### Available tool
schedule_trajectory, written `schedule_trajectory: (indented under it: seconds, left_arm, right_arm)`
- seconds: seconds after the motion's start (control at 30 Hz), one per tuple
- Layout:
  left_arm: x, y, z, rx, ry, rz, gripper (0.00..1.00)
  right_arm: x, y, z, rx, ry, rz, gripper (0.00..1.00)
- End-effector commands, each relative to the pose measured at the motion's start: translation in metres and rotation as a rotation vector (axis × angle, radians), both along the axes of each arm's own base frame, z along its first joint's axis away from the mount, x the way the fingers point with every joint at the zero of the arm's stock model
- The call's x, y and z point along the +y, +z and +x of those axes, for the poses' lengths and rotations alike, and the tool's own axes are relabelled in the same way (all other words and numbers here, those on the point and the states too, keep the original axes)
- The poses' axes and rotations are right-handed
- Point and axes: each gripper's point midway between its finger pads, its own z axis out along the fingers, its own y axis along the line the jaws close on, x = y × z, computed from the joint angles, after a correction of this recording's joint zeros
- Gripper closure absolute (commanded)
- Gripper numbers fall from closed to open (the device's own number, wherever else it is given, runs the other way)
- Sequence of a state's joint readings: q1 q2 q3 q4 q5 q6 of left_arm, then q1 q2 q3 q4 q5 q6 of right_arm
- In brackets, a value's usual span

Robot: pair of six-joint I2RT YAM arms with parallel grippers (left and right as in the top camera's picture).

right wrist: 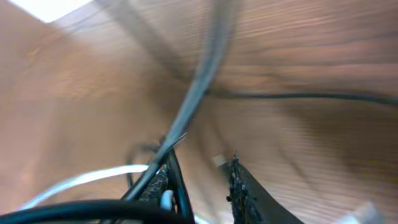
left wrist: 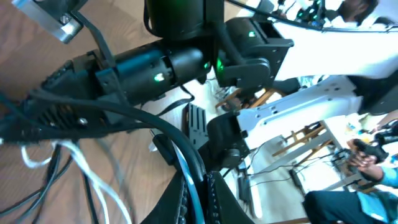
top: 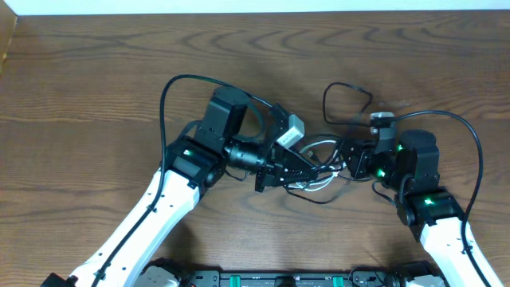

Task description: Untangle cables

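black and white cables [top: 315,146], left hand [top: 325,171] clamped

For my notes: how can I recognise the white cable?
On the wooden table, look between the left end effector and the right end effector. The white cable loops there in a tangle; every other cord nearby is black.

The overhead view is sharp and evenly lit: the table [top: 96,80] shows clear grain, only faint soft shadows, and a blown-out white strip along the frame's top. The left wrist view is soft and smeared, with washed-out whites at right and green lamps [left wrist: 219,64] glowing. The right wrist view is heavily blurred: a near cable [right wrist: 199,87] smears grey, glare burns the top-left corner, and only the fingers [right wrist: 239,190] look fairly crisp.
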State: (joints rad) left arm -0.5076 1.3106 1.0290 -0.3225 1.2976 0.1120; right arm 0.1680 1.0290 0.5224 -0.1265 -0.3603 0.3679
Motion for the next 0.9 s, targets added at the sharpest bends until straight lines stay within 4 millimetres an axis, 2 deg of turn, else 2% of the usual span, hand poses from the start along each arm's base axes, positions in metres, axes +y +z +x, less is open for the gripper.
schedule_trajectory:
  seconds: [0.0, 0.1, 0.27, 0.43, 0.5, 0.57, 0.63, 0.67, 0.7, 0.73, 0.77, 0.87]
  left_arm:
    - [0.021, 0.034, -0.011, 0.001, -0.057, -0.116, 0.92]
    - [0.042, 0.046, 0.013, -0.079, 0.046, -0.141, 0.92]
    - [0.081, 0.062, 0.053, -0.176, 0.250, -0.147, 0.92]
    - [0.121, 0.074, 0.079, -0.210, 0.409, -0.147, 0.92]
    - [0.128, 0.073, 0.084, -0.211, 0.438, -0.144, 0.92]
    - [0.130, 0.072, 0.085, -0.207, 0.445, -0.142, 0.92]
    - [0.128, 0.070, 0.086, -0.197, 0.441, -0.139, 0.92]
    - [0.127, 0.068, 0.088, -0.191, 0.446, -0.134, 0.92]
    - [0.126, 0.063, 0.092, -0.175, 0.467, -0.116, 0.93]
    - [0.126, 0.058, 0.096, -0.158, 0.491, -0.096, 0.92]
    - [0.125, 0.053, 0.100, -0.140, 0.514, -0.076, 0.92]
    - [0.124, 0.035, 0.109, -0.080, 0.569, -0.015, 0.92]
  right_arm:
    - [-0.063, -0.013, 0.015, 0.015, -0.320, -0.187, 0.71]
    - [-0.081, -0.024, 0.008, 0.068, -0.381, -0.239, 0.68]
    - [-0.096, -0.034, 0.000, 0.127, -0.423, -0.260, 0.65]
    - [-0.127, -0.039, -0.007, 0.162, -0.538, -0.309, 0.60]
    - [-0.127, -0.041, -0.008, 0.177, -0.538, -0.291, 0.57]
    - [-0.112, -0.042, -0.008, 0.186, -0.473, -0.234, 0.58]
    - [-0.089, -0.040, -0.008, 0.192, -0.371, -0.142, 0.69]
    - [-0.083, -0.039, -0.007, 0.191, -0.344, -0.117, 0.73]
    - [-0.064, -0.031, -0.006, 0.177, -0.260, -0.039, 0.76]
    - [-0.054, -0.026, -0.005, 0.163, -0.214, 0.002, 0.78]
    - [-0.032, -0.011, -0.004, 0.120, -0.105, 0.093, 0.82]
    - [0.000, 0.029, 0.000, -0.022, 0.088, 0.225, 0.84]
